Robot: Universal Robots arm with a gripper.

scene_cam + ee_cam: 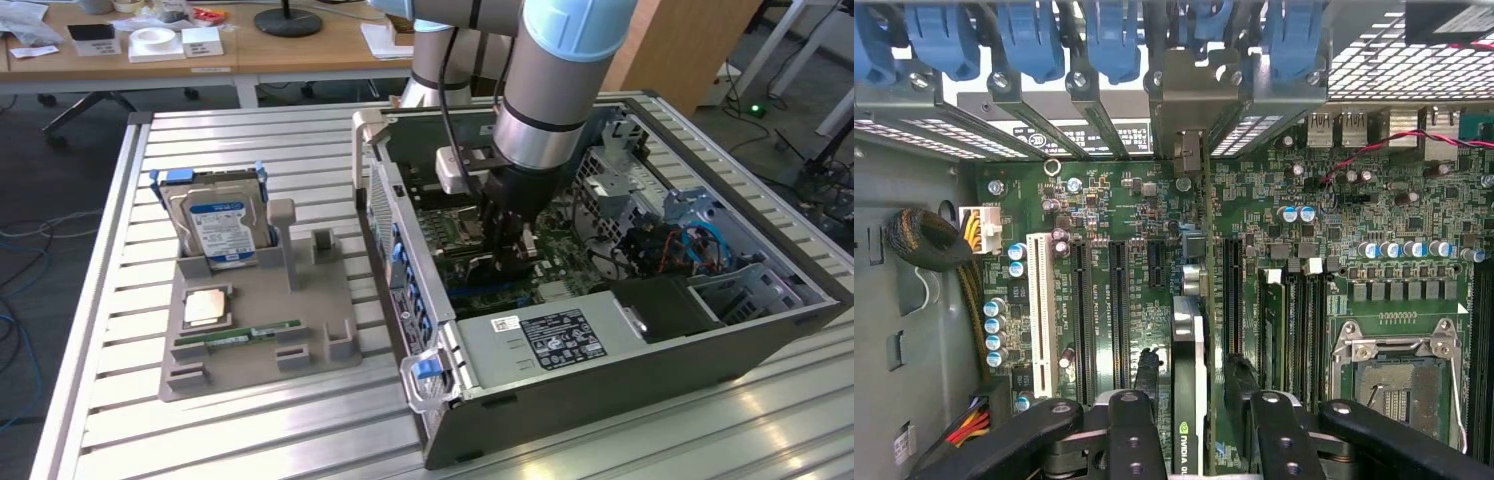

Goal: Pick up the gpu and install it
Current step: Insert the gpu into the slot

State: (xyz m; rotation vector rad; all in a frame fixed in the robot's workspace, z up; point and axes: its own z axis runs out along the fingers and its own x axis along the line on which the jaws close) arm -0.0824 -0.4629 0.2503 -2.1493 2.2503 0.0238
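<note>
the grey-and-pale-blue robot arm reaches straight down into the open dark grey computer case, which lies on its side on the ribbed aluminium tabletop so that the green motherboard faces upward and can be reached from above. the black two-fingered tool is part open around the gpu, a thin flat card seen edge-on between the fingers, one finger beside each face; standing upright with its long edge downward, the card appears lined up with one of the long black expansion slots running across the board. the card shows a green circuit-board edge, a dark face with a small green-and-white logo near the tool, and a silver metal bracket at the end toward the case's rear wall, where it sits among the row of blue plastic retention clips. whether the card is already seated in a slot or just above it cannot be told. toward the tabletop's edge at the exterior view's left stands a grey plastic parts holder, which keeps the other parts sorted: a blue-labelled silver hard drive upright in a slot, and a narrow green ram stick lying flat.
</note>
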